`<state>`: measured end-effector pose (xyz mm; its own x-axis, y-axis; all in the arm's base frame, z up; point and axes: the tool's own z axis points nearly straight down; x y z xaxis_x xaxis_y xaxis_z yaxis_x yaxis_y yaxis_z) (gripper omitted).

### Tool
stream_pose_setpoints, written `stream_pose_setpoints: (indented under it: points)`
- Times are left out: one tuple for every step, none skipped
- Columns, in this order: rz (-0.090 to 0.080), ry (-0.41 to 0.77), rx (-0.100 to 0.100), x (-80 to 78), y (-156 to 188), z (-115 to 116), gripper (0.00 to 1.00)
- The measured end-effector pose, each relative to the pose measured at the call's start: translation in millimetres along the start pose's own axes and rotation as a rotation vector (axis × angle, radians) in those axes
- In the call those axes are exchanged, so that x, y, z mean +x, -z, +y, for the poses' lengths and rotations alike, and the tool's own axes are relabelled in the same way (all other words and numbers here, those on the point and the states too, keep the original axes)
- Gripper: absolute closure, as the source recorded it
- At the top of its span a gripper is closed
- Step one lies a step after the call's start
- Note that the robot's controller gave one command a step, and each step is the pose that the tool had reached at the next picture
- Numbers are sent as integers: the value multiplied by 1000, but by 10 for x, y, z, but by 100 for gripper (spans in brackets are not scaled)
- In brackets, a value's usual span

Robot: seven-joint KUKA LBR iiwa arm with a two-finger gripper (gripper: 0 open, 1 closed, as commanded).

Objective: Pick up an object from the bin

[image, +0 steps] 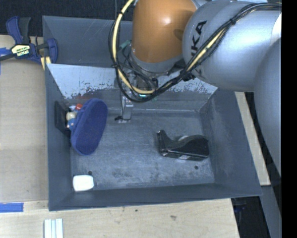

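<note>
**Bin of four loose things, end effector low beside the blue pouch**

Farthest left, against the left wall of the bin (138,192), lies a small dark thing with white and orange bits (68,116). It is wedged between that wall and the blue pouch, so I judge it hard to reach cleanly. Below it, in the near left corner, a small white block (83,183) sits alone, close enough to both walls that I would have little room to close around it.

The blue oval pouch (89,126) lies lengthwise and tilted, its upper end toward the back wall and its left flank over the dark thing. It looks soft and rounded, and would likely give under pressure.

My end effector (124,114) hangs low over bare floor near the back wall, just beside the pouch's upper right end and apart from it. Whether it is released or clenched I cannot tell, and I see nothing carried in it. The pouch is the nearest thing, so it seems the likeliest pick.

Further right, a black stapler-like thing (184,147) lies flat on open floor, well apart from the other things, with free room on all sides but the right, where its end is up against the bin wall.
</note>
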<state>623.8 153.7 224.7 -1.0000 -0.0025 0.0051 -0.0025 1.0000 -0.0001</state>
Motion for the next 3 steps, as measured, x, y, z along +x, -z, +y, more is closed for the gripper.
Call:
stream_pose_setpoints:
  points:
    - [-25,289,3,-107,-1342,557,0]
    - [-13,765,3,0,-1225,818,0]
    - [-14,962,2,-36,-1217,702,0]
